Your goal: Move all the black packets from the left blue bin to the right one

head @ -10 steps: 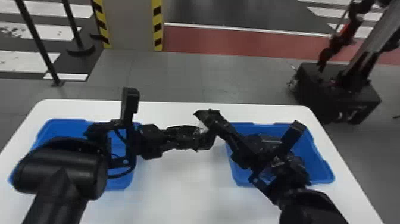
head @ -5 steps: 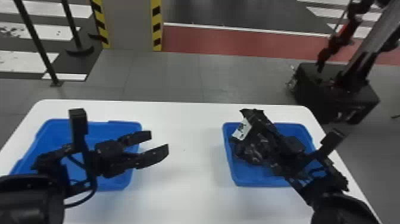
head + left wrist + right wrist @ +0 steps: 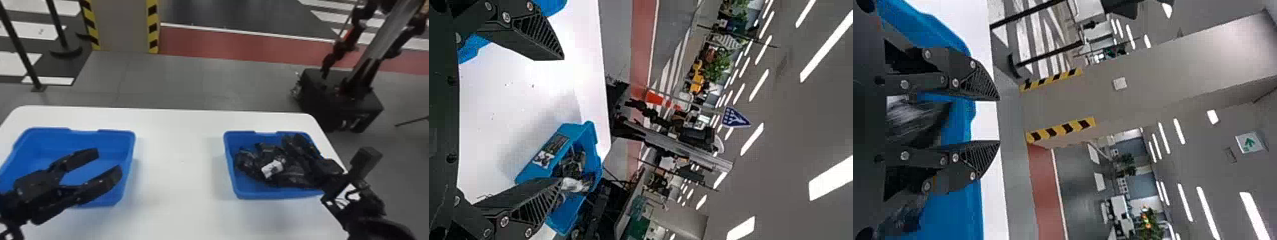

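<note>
While left claw overhangs bin, pillar stands beyond.

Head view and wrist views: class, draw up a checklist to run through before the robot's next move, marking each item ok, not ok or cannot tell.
1. Left gripper open: ok, its fingers stand apart.
2. Right gripper open: ok, its fingers stand apart, nothing pinched at the tips.
3. Black packets inside the right blue bin: ok, several lie piled there.
4. Right gripper away from the right blue bin: not ok, it overlaps that bin in the head view.
5. No packet remaining in the left blue bin: cannot tell, the left gripper hides part of it.
6. Both bins standing on the white table: ok.
</note>
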